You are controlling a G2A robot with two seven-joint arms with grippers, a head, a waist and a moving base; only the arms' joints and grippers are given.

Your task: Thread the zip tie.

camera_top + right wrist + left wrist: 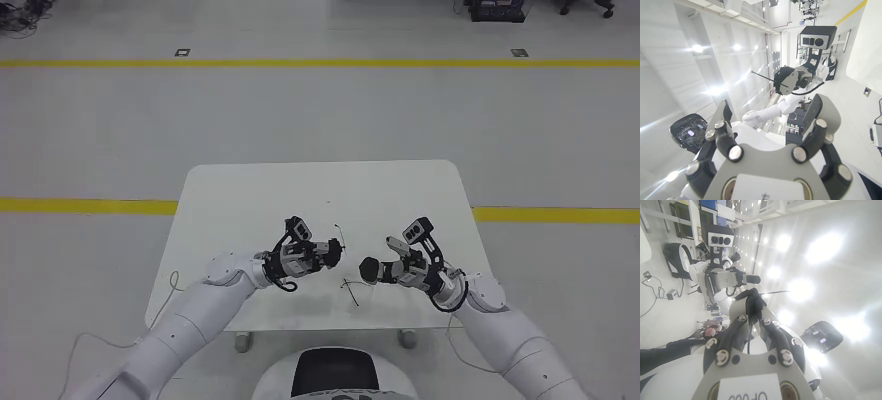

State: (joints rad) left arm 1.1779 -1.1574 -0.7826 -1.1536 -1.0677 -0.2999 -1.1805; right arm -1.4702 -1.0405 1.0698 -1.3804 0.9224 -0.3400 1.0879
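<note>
Your left claw [753, 301] clamps the zip tie [776, 292], its tail jutting beyond the fingertips. Your right claw [770, 108] gapes wide, facing it, above the worktop [250, 205].

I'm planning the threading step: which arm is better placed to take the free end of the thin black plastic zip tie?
Probably right. The left gripper is shut on the thin black plastic zip tie, while the right gripper is open, empty and facing its free end.
</note>
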